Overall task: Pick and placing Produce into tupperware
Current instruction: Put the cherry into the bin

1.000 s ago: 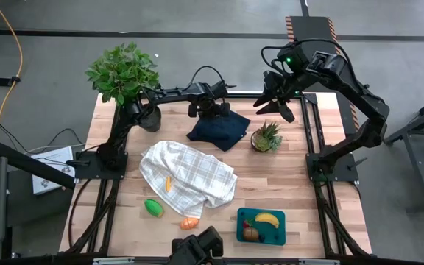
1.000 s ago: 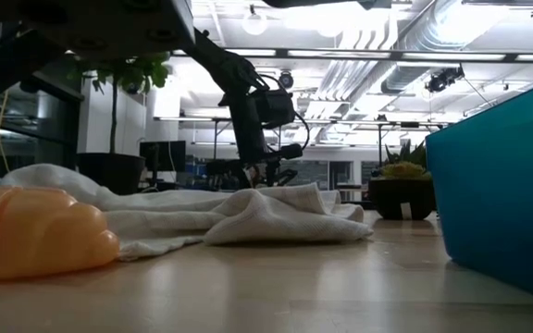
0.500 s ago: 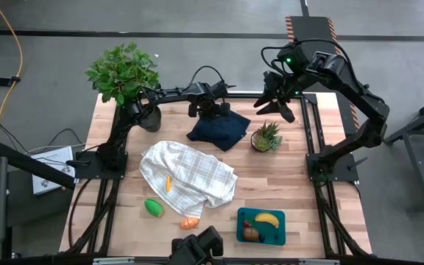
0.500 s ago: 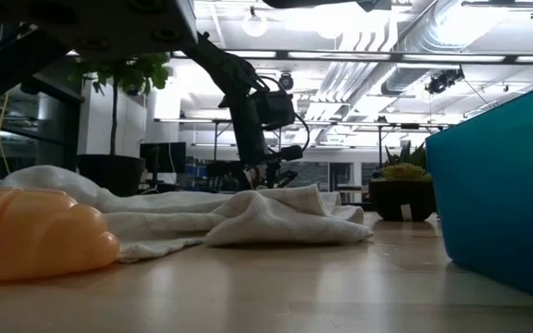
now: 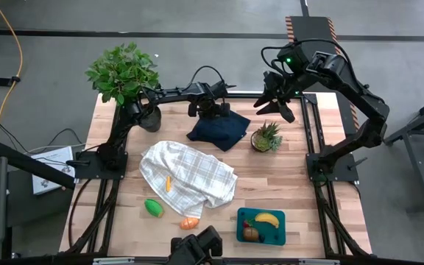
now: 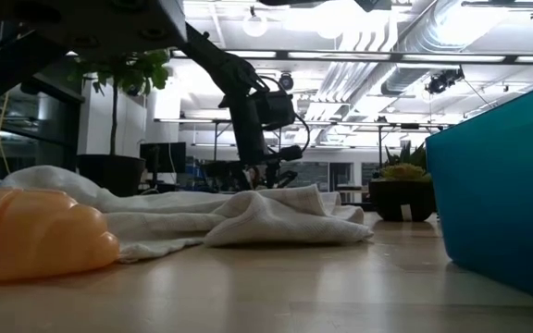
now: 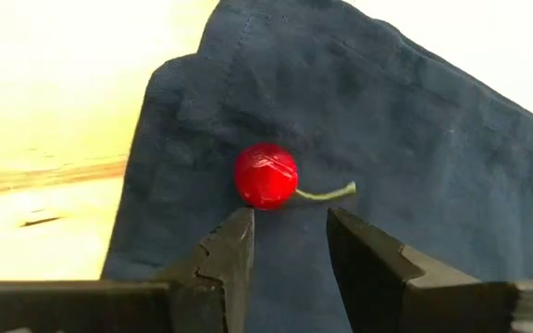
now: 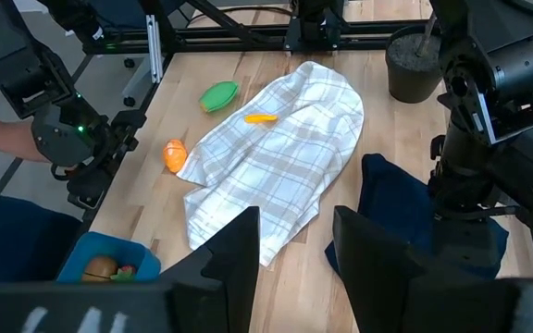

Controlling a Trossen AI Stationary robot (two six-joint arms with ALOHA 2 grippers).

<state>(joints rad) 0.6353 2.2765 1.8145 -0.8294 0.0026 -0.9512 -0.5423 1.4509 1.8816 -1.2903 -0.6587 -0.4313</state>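
A teal tupperware (image 5: 261,226) sits near the front edge of the wooden tabletop (image 5: 285,180), toward the right side. Inside it lie a yellow banana (image 5: 266,218), a brown round piece (image 5: 250,233) and something small and red (image 5: 246,224).

Outside the container, an orange piece (image 5: 189,222) rests on the bare wood just to its left, and a green piece (image 5: 154,207) lies a little farther left. A thin orange piece (image 5: 168,183) lies on top of a white checked towel (image 5: 188,177) crumpled in the middle of the tabletop.

At the back of the tabletop a red cherry (image 7: 266,176) with a short green stem rests on a dark navy cloth (image 5: 218,128). The left claw (image 7: 290,242) hovers directly over it, its two fingers parted to a narrow gap and holding nothing; the cherry lies just beyond the fingertips, apart from them.

The right claw (image 5: 278,104) hangs raised above the back right corner, near a small spiky potted plant (image 5: 266,137). Its fingers stand partly open and empty.

A large leafy potted plant (image 5: 126,77) stands at the back left corner.
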